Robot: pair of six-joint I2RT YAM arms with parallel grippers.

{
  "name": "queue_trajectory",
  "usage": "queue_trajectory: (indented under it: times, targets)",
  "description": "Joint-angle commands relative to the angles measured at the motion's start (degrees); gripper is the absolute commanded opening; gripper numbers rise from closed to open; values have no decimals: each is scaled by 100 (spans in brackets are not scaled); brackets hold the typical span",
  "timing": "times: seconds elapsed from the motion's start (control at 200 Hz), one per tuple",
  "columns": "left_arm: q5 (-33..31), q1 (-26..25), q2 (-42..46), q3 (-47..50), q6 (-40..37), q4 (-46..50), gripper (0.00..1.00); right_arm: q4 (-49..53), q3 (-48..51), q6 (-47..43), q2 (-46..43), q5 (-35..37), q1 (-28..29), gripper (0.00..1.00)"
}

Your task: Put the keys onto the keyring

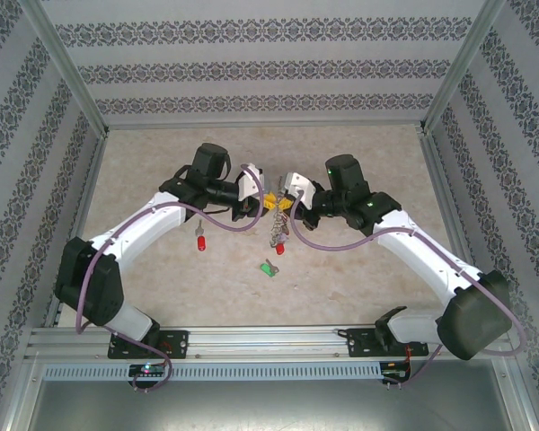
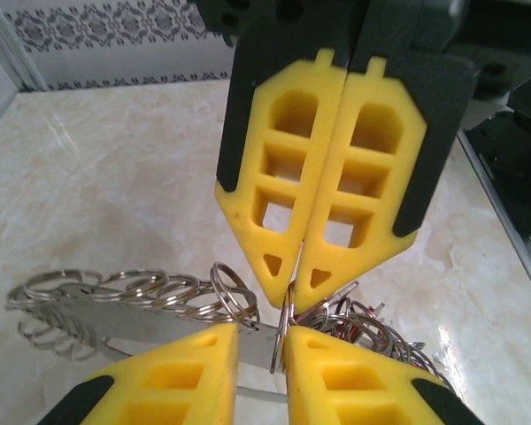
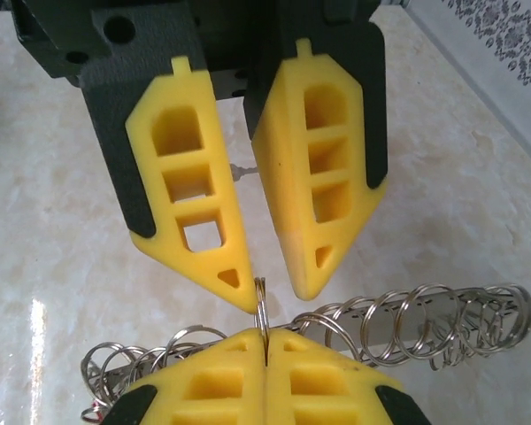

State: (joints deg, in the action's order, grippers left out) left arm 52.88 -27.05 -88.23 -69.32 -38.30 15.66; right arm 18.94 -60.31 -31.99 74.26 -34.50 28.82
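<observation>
Marble table (image 1: pixel 341 287), R end effector (image 3: pixel 265 339) pinching keyring (image 3: pixel 411 320)

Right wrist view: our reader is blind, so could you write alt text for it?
The right gripper, yellow fingers shut, pinches a small silver ring of the large thin silver metal keyring over a pale marbled table. Facing it, the left gripper has its yellow fingers apart.
</observation>
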Motion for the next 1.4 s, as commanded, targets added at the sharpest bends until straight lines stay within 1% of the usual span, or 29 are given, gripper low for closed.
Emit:
queue_trajectory:
  times: [0.0,0.09,0.26,0.455,0.53,0.634,0.649,0.684,0.714,0.834,0.869,0.914,0.979,1.059,1.144,1.254,1.394]
  targets:
    - [-64,-67,-94,-195,-476,673,24,199,-284,-123,57,130,95,0]
    - [-50,-75,-104,-229,-476,691,25,277,-380,-122,97,203,139,0]
    - [15,-129,-160,-301,-451,668,23,331,-506,-95,159,284,212,0]
    - [172,-165,-148,-217,-169,235,23,286,-534,-66,192,288,238,0]
    - [187,-161,-130,-173,-113,119,20,310,-528,-87,203,303,239,0]
    - [148,-162,-84,-135,-89,61,19,312,-502,-70,211,326,238,0]
    - [142,-161,-81,-127,-82,52,18,312,-500,-64,212,322,238,0]
    - [148,-163,-73,-126,-89,59,6,312,-503,-63,218,313,243,0]
    - [147,-163,-79,-138,-98,77,0,312,-500,-62,221,309,238,0]
    - [149,-165,-72,-105,-32,-8,0,216,-458,108,179,308,222,0]
    - [157,-161,-53,-48,55,-146,0,138,-387,217,143,327,193,3]
    - [207,-147,-26,49,192,-339,0,7,-233,306,99,212,109,5]
    - [320,-126,-2,239,523,-922,0,-180,0,454,65,-155,-90,11]
    - [520,-91,33,411,906,-1491,0,-463,230,747,24,-551,-302,15]
    - [672,-91,49,492,1206,-1905,0,-808,469,917,-32,-871,-444,16]
    - [866,-94,16,601,1611,-2463,0,-1081,622,999,-43,-966,-488,15]
    - [1067,-91,-11,611,1805,-2635,0,-1426,747,1165,-48,-1137,-569,15]
